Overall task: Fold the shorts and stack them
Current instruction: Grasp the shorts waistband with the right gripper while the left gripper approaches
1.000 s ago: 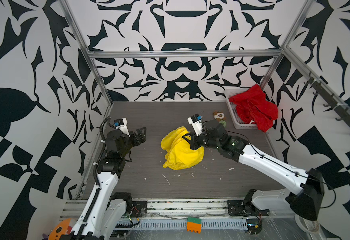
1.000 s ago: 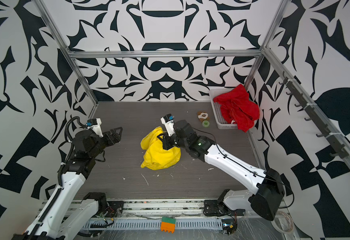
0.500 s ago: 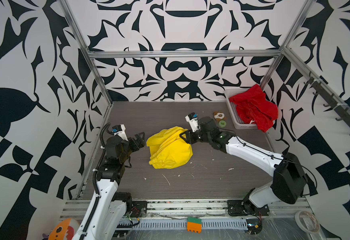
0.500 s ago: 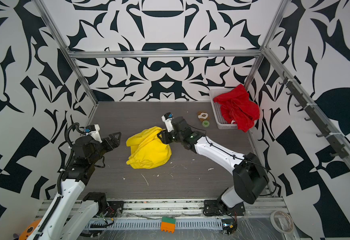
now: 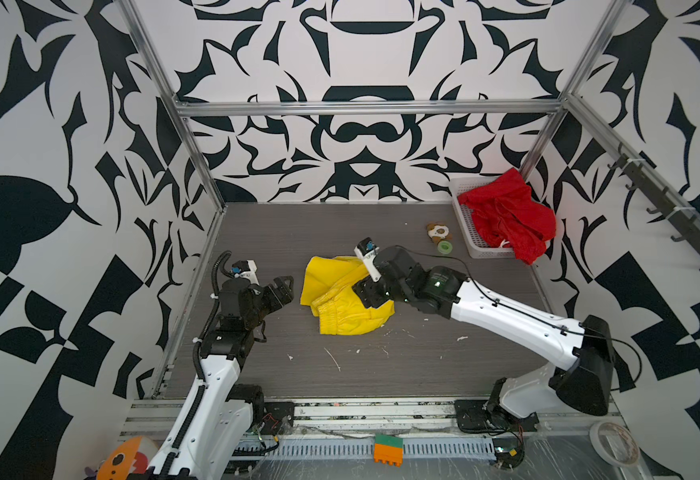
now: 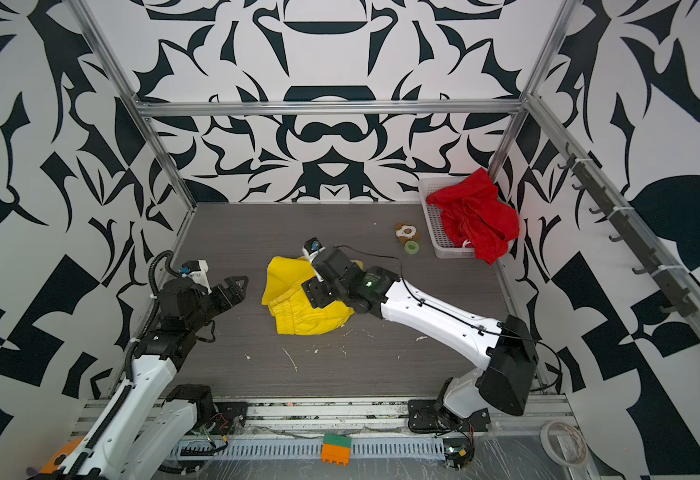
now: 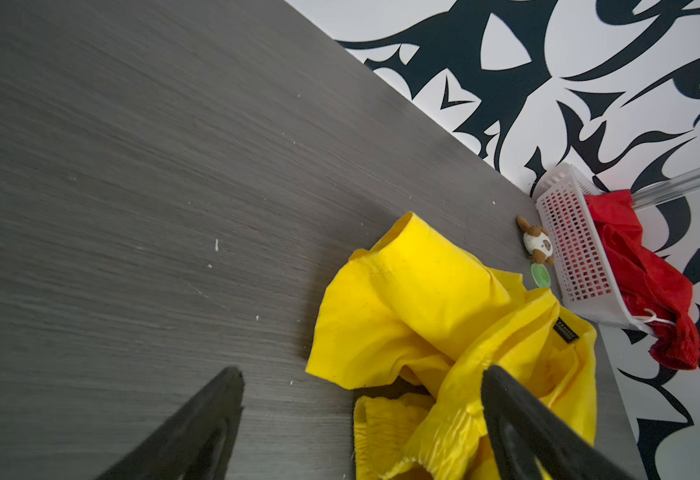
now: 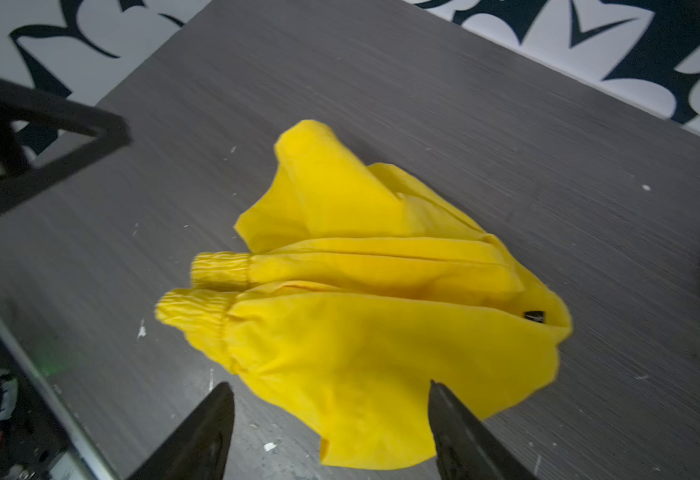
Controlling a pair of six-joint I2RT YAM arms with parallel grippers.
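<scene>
Barely started, I'd say. The yellow shorts (image 5: 346,305) lie in a loose crumpled heap mid-table. The fabric is thin and slick, the elastic waistband is bunched up and a small dark label (image 8: 533,316) shows, so no clean fold yet. The red shorts (image 5: 510,216) are draped over the white mesh basket (image 5: 462,216) in the far right corner, white drawstring (image 5: 502,244) dangling. Both folds and the stacking are left to do.

The right gripper (image 8: 331,415) hovers well above the yellow heap, jaws spread, nothing pinched. The left gripper (image 5: 284,289) sits just beside the heap's left edge, also spread wide and empty. A little plush toy (image 5: 437,232) and a green disc (image 5: 444,247) sit near the basket, and white crumbs dot the dark woodgrain table (image 5: 381,365).
</scene>
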